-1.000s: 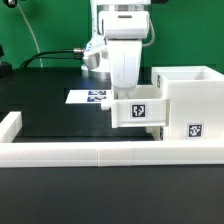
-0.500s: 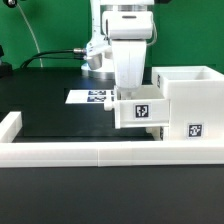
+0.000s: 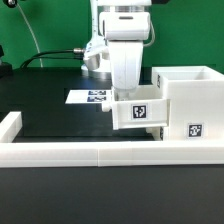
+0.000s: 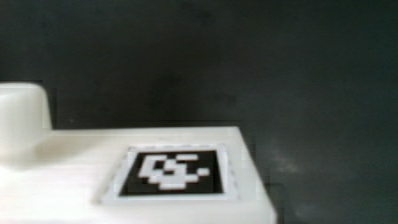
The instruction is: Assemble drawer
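Hanging straight down over the black surface (image 3: 60, 115), the white arm (image 3: 125, 45) sits right above a small white tray (image 3: 138, 110), which is the landmark here. The tray shows a black-and-white square tag (image 3: 141, 111) on the face turned toward the exterior camera. It sits level, and its edge toward the exterior view's right is touching or partly inside the tall box-shaped housing (image 3: 188, 100); the exact amount of overlap cannot be told. The housing stands upright just beside the tray on the exterior view's right, open at the top, with its own small tag (image 3: 194, 129) low on its front face.

The pincer (image 3: 128, 92) is partly hidden behind the tray's upper edge in the exterior view, but its fingers can be made out there as clamped on the tray; the wrist view does not show them.

Behind the tray, farther from the exterior camera, the marker board (image 3: 88, 97) lies flat on the surface. In front of the tray and the housing, a long low white rail (image 3: 70, 152) runs across, with a short raised end well off to the tray's left in the exterior view.

The wrist view is blurred: it shows a white end face of the tray (image 4: 107, 150) carrying a tag (image 4: 173, 172), a rounded white part (image 4: 18, 115) rising beside it, and the dark surface (image 4: 267, 60) beyond.
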Controlling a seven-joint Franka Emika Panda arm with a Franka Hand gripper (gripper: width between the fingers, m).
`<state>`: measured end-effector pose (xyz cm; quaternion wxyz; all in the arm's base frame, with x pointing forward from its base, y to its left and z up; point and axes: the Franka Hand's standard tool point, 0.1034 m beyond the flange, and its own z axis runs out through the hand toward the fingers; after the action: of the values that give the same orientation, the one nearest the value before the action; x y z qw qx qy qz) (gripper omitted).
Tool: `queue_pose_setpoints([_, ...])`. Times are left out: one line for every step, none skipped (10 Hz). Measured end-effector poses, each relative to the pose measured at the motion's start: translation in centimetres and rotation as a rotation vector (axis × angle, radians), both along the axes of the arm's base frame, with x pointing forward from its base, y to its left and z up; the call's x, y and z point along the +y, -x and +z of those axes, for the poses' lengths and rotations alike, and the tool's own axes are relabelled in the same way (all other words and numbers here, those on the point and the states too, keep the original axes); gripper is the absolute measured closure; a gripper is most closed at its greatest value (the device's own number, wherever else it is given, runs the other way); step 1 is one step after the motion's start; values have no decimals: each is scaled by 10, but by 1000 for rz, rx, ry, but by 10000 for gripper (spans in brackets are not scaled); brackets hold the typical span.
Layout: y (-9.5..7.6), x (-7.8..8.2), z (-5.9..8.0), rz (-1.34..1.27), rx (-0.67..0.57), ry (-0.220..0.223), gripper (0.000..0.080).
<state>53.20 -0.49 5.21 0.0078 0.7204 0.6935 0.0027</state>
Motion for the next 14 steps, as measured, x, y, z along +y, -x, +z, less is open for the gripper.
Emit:
queue_pose_setpoints([0,2,0,4,1,0,755])
queue_pose_setpoints([0,2,0,4,1,0,755])
queue_pose_setpoints([0,2,0,4,1,0,755])
queue_pose_setpoints([0,1,0,3,1,0,755])
queue_pose_setpoints([0,0,0,-2,0,-1,755])
queue_pose_setpoints([1,-3,0,-8,1,-1,755])
queue_pose_setpoints([1,-2,0,-7,1,-1,755])
queue_pose_setpoints([1,-2,-1,-7,1,-1,755])
queue_pose_setpoints([1,-2,-1,-3,1,0,755])
queue_pose_setpoints([1,2,-1,4,-1,-1,755])
queue_pose_setpoints([1,2,-1,4,-1,0,755])
queue_pose_setpoints([1,1,0,17,3,6,755])
queue_pose_setpoints([0,0,0,31,2,14,755])
queue_pose_setpoints([1,-2,0,36,3,18,755])
